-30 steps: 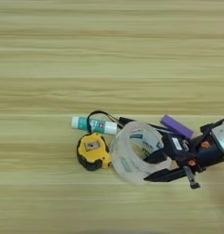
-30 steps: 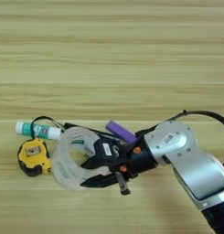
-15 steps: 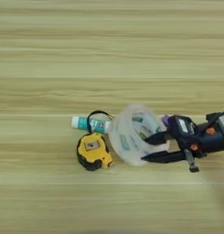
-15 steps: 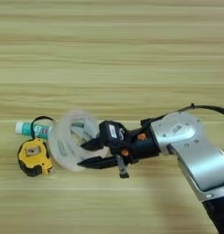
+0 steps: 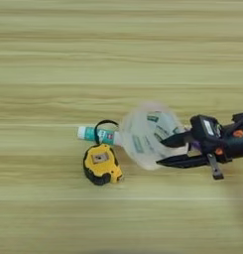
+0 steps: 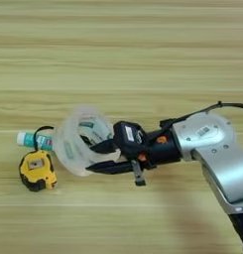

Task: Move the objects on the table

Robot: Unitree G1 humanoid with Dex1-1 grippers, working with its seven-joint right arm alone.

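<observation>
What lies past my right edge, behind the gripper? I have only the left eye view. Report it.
Observer: The right eye view shows a silver forearm behind the right gripper.
Operator: Say where that arm leaves the picture.
Observer: It bends downward and runs out at the bottom right corner.
Operator: Report any cable.
Observer: A thin black cable arcs from above the forearm to the right edge.

Office-like desk: wooden table [image 5: 118, 44], tape measure [image 5: 100, 164].
</observation>
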